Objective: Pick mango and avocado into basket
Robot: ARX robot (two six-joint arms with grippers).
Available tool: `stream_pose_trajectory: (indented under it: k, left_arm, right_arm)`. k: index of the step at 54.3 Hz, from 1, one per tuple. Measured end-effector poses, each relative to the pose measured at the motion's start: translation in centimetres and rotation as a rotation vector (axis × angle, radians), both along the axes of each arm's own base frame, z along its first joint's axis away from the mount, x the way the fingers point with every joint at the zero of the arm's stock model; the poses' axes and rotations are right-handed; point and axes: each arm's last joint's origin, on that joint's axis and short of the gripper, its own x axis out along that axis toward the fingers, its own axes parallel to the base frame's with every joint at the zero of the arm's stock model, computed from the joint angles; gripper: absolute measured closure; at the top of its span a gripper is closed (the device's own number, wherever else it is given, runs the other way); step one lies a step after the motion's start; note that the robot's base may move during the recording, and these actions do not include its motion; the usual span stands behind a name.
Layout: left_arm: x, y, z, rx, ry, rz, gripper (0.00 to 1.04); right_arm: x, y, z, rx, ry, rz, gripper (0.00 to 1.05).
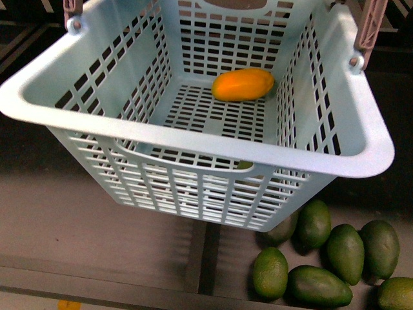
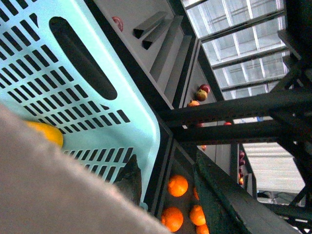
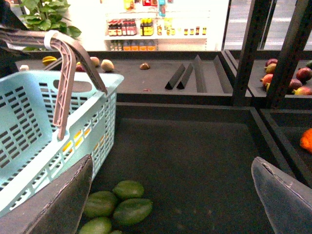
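Lying beside the basket, the firm, smooth avocado warranted a mid-body grip; right pincer stood open, left undeterminable.

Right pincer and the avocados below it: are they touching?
Apart. The right wrist view shows the open right pincer with its fingers spread, and the avocados lie on the dark shelf beyond them, ungrasped.

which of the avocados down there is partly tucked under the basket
The avocado at the top left of the cluster: the basket corner hides its upper part. Other avocados lie in the open on the dark shelf.
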Motion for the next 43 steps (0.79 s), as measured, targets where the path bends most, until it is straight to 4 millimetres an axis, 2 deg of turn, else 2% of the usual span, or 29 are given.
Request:
stream_pose_trajectory:
  k: [14, 19, 20, 34, 43]
  left_arm:
    - [3.8, 2.1, -5.4, 0.024, 0.129, -0.008, 0.75]
    - [6.4, 3.8, -4.9, 0.002, 0.103, 0.004, 0.75]
    - [12.1, 9.1, -6.9, 0.051, 0.036, 0.046, 0.75]
    - [13.0, 11.2, -9.5, 0.084, 0.085, 0.007, 0.75]
    - [12.0, 11.9, -10.5, 0.089, 0.095, -0.009, 0.75]
  right_arm:
    - [0.0, 0.0, 0.0, 0.0, 0.0, -0.001, 0.09]
    - [0.0, 0.0, 0.0, 0.0, 0.0, 0.0, 0.09]
    - [0.0, 0.0, 0.0, 0.0, 0.0, 0.0, 0.09]
    - [0.0, 0.0, 0.0, 0.0, 0.0, 0.0, 0.09]
    - [0.0, 0.0, 0.0, 0.0, 0.0, 0.0, 0.09]
